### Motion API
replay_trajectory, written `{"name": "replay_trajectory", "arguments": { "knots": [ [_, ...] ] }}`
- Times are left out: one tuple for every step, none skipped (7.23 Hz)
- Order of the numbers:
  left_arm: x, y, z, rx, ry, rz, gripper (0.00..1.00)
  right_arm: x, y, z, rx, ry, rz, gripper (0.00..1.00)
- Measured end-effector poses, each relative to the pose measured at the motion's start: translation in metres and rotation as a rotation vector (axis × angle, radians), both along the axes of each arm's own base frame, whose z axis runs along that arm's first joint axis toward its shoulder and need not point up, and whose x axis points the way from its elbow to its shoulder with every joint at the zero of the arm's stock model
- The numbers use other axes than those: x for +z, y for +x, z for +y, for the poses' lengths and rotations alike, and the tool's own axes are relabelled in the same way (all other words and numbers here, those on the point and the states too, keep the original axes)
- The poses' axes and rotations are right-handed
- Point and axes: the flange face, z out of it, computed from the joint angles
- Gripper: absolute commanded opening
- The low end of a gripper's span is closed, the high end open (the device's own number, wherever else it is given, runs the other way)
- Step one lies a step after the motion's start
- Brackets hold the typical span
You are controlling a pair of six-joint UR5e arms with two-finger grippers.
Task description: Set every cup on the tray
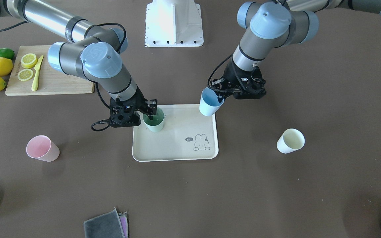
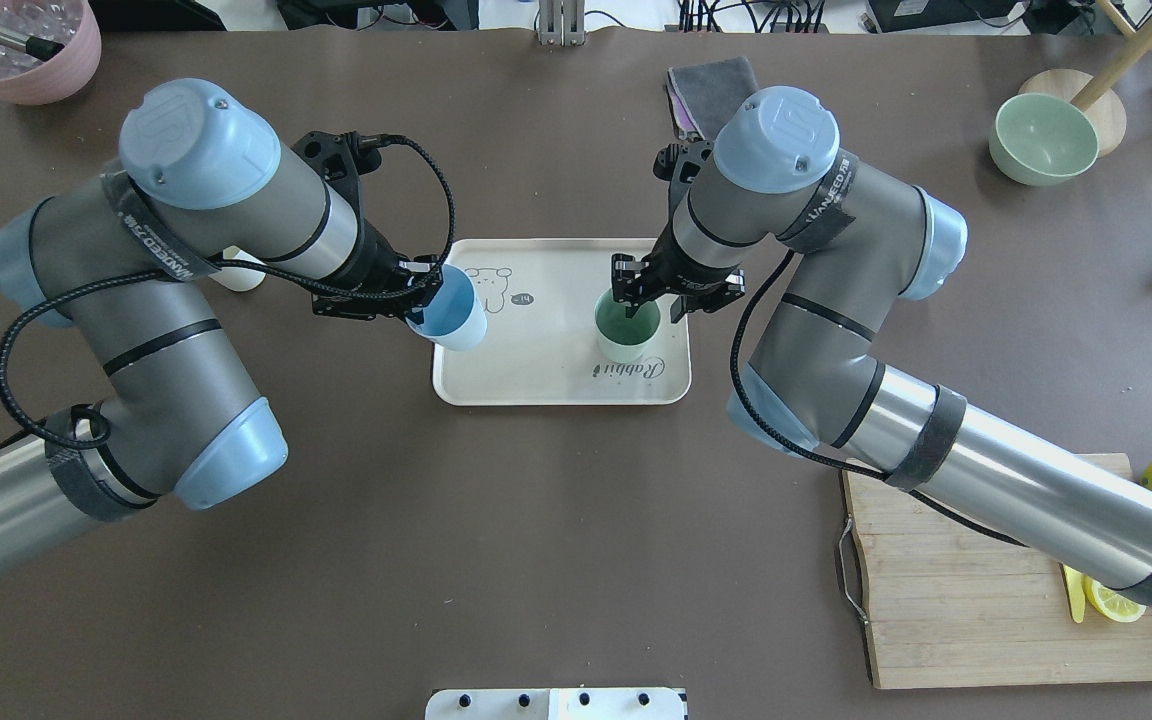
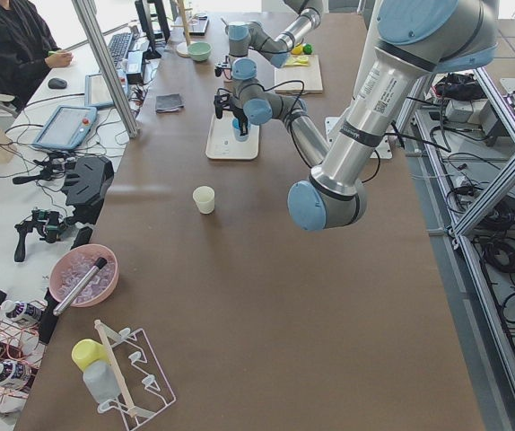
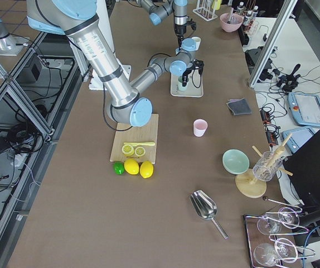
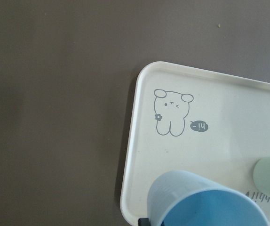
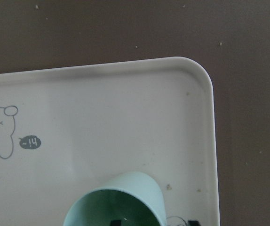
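Note:
The beige tray (image 1: 177, 150) with the rabbit drawing lies mid-table; it also shows in the overhead view (image 2: 556, 385). My right gripper (image 1: 152, 111) is opening at the rim of the sage green cup (image 1: 154, 120), which stands upright on the tray, one finger inside it (image 6: 118, 207). My left gripper (image 1: 222, 97) is shut on the light blue cup (image 1: 209, 103) and holds it tilted above the tray's edge (image 5: 205, 200). The pink cup (image 1: 42, 148) and the cream-white cup (image 1: 290, 141) stand on the table on either side of the tray.
A wooden cutting board (image 1: 58, 84) with lemon slices and a yellow knife lies by my right arm, with lemons and a lime beside it. A green bowl (image 2: 1043, 138), a pink bowl (image 2: 21, 50) and a grey cloth (image 2: 711, 85) sit at the far edge.

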Motion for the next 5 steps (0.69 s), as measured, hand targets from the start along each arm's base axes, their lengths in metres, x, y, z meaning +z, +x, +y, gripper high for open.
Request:
{"name": "replay_trajectory", "arguments": {
  "knots": [
    [-0.004,0.019,0.002,-0.004,0.005,-0.013,0.0,-0.007,0.029,-0.02,0.017,-0.026,-0.028,1.0],
    [-0.008,0.037,0.0,-0.005,0.007,-0.026,0.0,-0.005,0.073,-0.044,0.037,-0.056,-0.058,1.0],
    [-0.009,0.054,-0.001,-0.01,0.013,-0.044,0.0,0.012,0.116,-0.065,0.054,-0.071,-0.068,1.0],
    [-0.005,0.067,0.0,-0.015,0.021,-0.064,0.0,0.042,0.158,-0.081,0.061,-0.065,-0.053,1.0],
    [0.001,0.075,0.0,-0.018,0.024,-0.081,0.0,0.074,0.196,-0.093,0.056,-0.056,-0.02,1.0]
  ]
}}
